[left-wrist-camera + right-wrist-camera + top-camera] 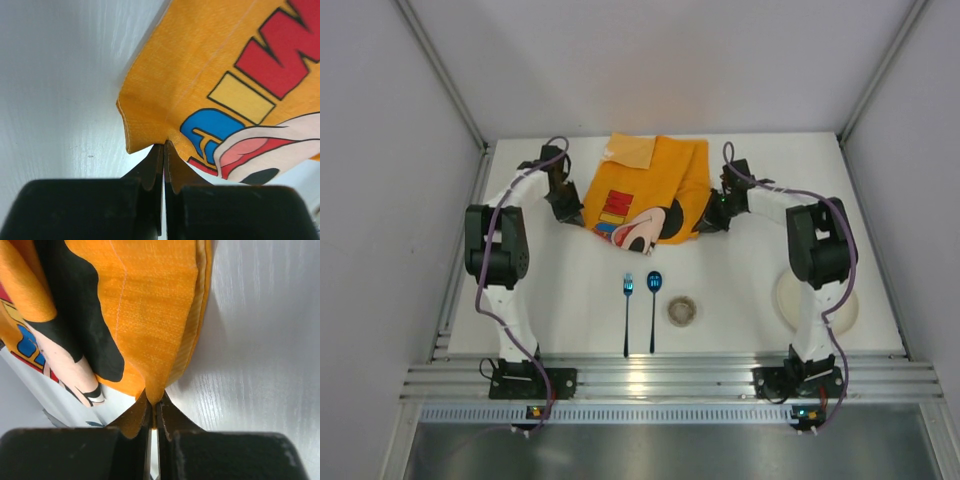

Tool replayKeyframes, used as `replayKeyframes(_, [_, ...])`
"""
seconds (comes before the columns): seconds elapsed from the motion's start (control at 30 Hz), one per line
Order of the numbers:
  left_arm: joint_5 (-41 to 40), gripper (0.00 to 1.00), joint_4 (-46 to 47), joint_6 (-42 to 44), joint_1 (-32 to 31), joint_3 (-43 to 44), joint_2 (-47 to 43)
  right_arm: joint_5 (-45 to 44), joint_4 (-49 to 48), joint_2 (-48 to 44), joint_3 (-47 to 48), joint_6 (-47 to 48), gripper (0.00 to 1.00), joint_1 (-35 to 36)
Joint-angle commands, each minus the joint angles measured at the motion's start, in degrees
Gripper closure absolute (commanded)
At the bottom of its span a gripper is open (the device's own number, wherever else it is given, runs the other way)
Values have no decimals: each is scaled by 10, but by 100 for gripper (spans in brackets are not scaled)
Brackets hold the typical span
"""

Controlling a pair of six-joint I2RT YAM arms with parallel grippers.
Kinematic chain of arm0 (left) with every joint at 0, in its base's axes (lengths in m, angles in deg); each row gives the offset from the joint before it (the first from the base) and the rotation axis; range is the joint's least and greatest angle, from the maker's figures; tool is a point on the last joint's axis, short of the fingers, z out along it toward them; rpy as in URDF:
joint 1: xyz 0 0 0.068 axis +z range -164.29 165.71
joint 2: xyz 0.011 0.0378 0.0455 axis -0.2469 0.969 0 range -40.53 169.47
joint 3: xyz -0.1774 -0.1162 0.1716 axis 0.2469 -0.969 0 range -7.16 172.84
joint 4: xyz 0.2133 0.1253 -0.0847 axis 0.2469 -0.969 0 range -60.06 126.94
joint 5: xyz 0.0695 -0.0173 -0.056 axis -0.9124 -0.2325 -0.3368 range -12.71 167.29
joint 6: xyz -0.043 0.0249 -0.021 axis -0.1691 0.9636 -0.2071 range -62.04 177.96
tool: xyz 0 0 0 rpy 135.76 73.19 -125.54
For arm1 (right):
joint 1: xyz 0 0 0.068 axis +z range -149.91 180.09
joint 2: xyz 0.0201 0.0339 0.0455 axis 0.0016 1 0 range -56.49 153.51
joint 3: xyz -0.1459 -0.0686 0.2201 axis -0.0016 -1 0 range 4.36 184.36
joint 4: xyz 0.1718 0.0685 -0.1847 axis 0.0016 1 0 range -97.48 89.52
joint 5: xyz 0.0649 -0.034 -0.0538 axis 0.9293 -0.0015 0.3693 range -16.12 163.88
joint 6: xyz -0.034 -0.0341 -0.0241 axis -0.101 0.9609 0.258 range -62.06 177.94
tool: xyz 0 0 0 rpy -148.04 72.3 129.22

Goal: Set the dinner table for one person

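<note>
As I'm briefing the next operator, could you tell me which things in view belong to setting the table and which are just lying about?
Part of the job:
table
placemat, pinched by the left gripper and the right gripper
fork
spoon
dish
plate

Not part of it:
rail
walls

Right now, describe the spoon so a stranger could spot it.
On the white table, look between the orange placemat and the metal rail. The spoon lies right of the fork, beside the small round dish. Its head is oval, not pronged.
</note>
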State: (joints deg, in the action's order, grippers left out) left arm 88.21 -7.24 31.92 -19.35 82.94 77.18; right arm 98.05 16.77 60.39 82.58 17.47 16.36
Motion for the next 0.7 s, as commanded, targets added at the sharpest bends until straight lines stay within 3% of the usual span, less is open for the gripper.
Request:
replayKeyframes(0.0, [2, 100, -12, 4, 1, 60, -20, -8, 9, -29, 56, 10, 100, -19])
replayKeyframes(0.4, [-31, 100, -56, -14, 16, 210, -77, 16, 69, -95, 198, 7, 100, -126])
replayKeyframes(0.67, [-65, 100, -43, -71, 45, 169, -209, 46, 89, -176, 246, -20, 100, -207])
